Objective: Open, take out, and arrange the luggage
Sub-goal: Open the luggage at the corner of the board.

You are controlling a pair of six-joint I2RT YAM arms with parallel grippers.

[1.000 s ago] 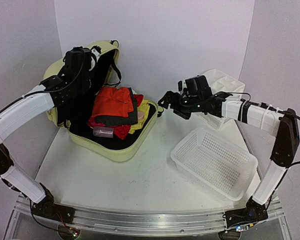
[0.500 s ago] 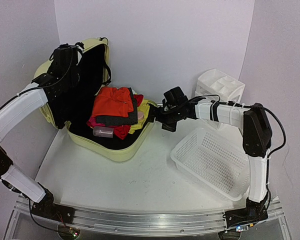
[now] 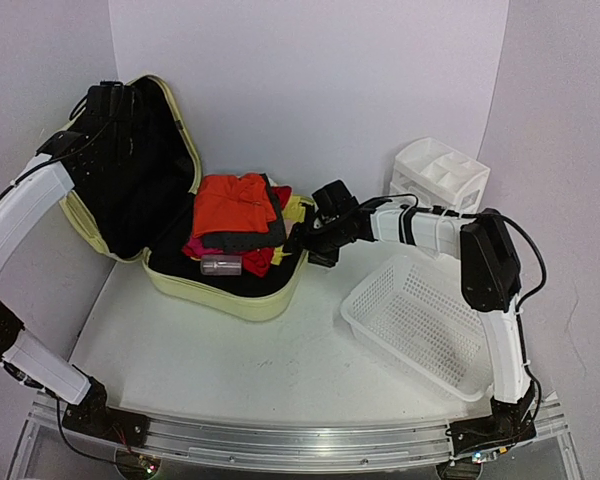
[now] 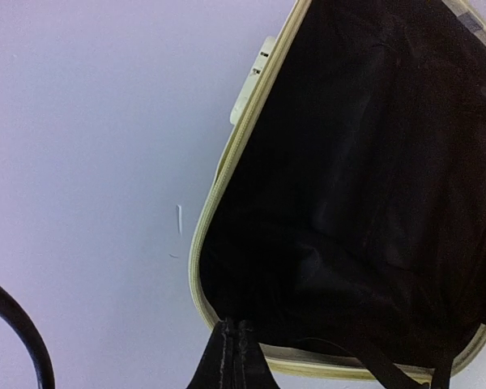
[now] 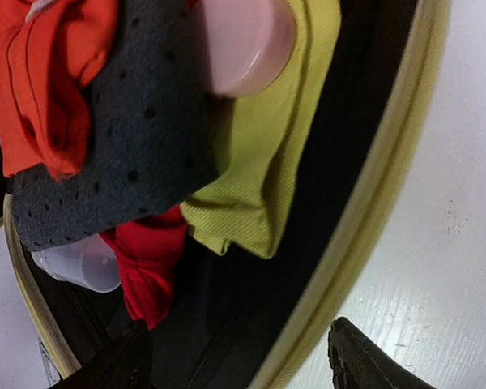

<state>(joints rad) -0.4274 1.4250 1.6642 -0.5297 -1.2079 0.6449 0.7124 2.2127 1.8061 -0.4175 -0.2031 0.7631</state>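
Note:
The luggage, a pale yellow-green hard-shell case, lies open at the back left with its black-lined lid leaning back. Folded orange clothing, dark grey, red and yellow-green cloth and a clear bottle fill the base. My left gripper is shut against the lid's top edge, its fingertips pressed together with nothing between them. My right gripper is open at the case's right rim, one finger inside the case, the other over the table.
A white mesh basket sits on the table at the right, just beside the right arm. A white drawer organizer stands behind it against the back wall. White walls close in on the left and rear of the luggage.
The lid has swung further back and left with my left gripper on it. My right arm has reached left to the case's right rim, and its jaws have narrowed slightly.

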